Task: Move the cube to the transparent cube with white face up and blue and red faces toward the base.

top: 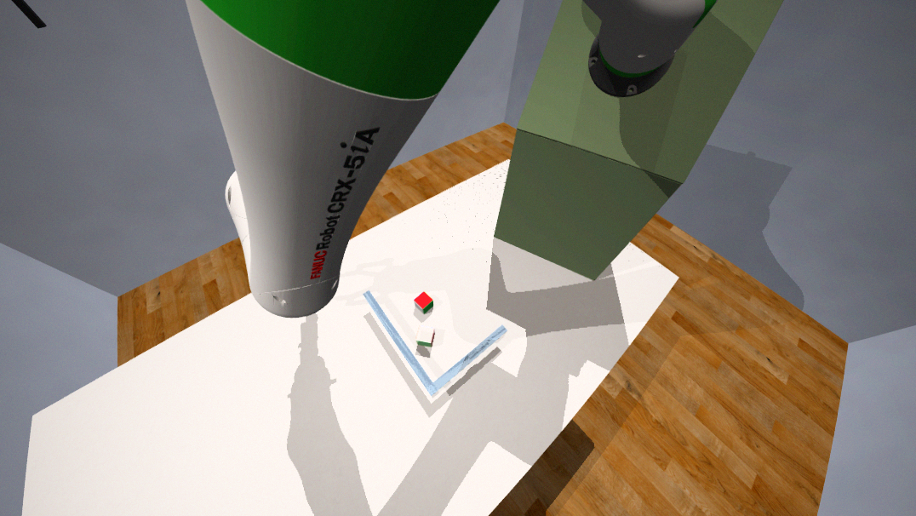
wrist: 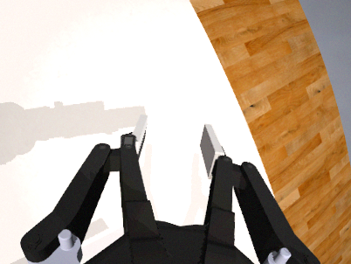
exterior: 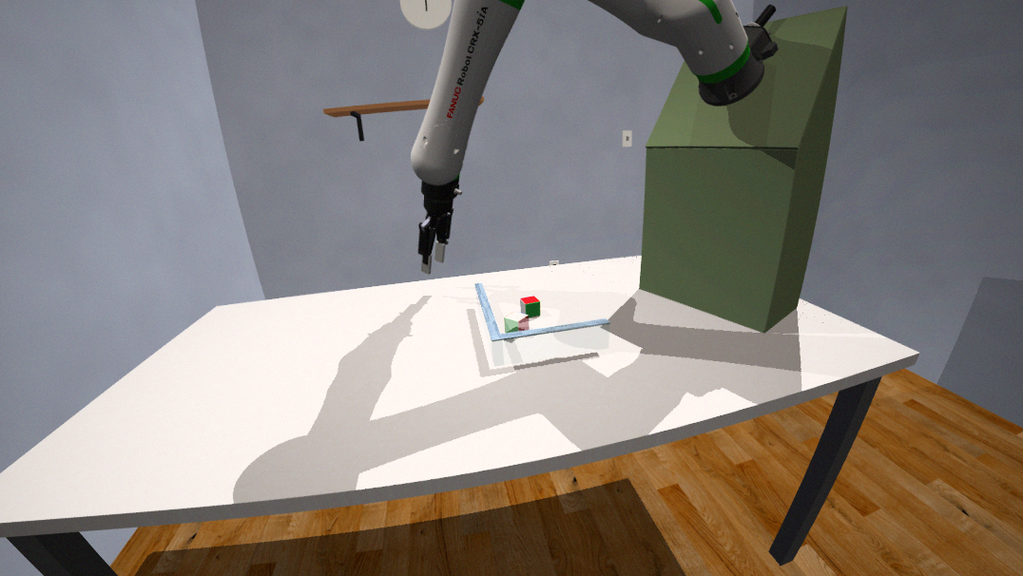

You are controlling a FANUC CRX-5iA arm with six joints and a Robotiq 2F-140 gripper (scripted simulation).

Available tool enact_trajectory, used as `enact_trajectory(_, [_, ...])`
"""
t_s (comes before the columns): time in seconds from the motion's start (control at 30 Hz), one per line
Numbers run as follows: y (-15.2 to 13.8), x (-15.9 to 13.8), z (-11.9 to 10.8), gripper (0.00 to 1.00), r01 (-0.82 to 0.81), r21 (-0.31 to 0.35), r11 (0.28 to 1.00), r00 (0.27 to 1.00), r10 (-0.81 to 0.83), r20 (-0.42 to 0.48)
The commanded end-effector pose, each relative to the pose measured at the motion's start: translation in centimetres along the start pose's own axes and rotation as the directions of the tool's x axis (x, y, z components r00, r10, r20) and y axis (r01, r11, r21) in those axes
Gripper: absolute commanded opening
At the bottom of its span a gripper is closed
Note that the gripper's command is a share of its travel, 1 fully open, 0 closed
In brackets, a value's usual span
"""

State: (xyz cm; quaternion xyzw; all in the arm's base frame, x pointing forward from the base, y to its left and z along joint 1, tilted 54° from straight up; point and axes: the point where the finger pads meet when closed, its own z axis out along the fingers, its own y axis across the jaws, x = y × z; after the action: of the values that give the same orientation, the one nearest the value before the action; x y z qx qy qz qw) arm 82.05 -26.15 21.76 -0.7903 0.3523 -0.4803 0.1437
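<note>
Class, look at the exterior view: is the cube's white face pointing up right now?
No, the cube on the table shows its red face on top, with green on the side.

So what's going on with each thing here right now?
Gripper: partly open, holding nothing, in the air above the table.
Cube: resting on the table, red face up, untouched.
Transparent cube: in the corner of the blue L-shaped guide, unfilled.
Arm: reaching over the table, apart from the cube.

Grey walls [exterior: 114,143], wooden floor [exterior: 895,465], white table [exterior: 179,400], wall shelf [exterior: 372,109]
</note>
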Motion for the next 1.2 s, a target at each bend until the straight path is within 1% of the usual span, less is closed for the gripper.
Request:
enact_trajectory(0.0, [-1.2, -2.0, -0.4, 0.41, 0.031, -0.006, 1.0, 0.998, -0.03, 0.058])
enact_trajectory(0.1, [-3.1, -5.0, -1.4, 0.41, 0.085, -0.012, 0.996, 0.985, -0.082, 0.15])
enact_trajectory(0.2, [-4.8, -8.1, -2.9, 0.41, 0.145, -0.015, 0.989, 0.96, -0.137, 0.244])
enact_trajectory(0.3, [-6.2, -11.1, -4.9, 0.41, 0.209, -0.015, 0.978, 0.922, -0.192, 0.336])
enact_trajectory(0.43, [-7.7, -14.8, -8.2, 0.41, 0.296, -0.008, 0.955, 0.853, -0.261, 0.452])
enact_trajectory(0.5, [-7.7, -14.8, -8.2, 0.41, 0.296, -0.008, 0.955, 0.853, -0.261, 0.452])
enact_trajectory(0.73, [-8.9, -19.7, -15.0, 0.41, 0.441, 0.017, 0.898, 0.699, -0.355, 0.621])
enact_trajectory(0.87, [-9.1, -21.6, -19.1, 0.41, 0.511, 0.036, 0.859, 0.605, -0.389, 0.695])
enact_trajectory(1.0, [-9.0, -22.7, -22.9, 0.41, 0.569, 0.055, 0.82, 0.517, -0.41, 0.751])
enact_trajectory(1.07, [-9.0, -22.7, -22.9, 0.41, 0.569, 0.055, 0.82, 0.517, -0.41, 0.751])
enact_trajectory(1.17, [-8.9, -23.3, -25.5, 0.41, 0.605, 0.069, 0.793, 0.459, -0.418, 0.784])
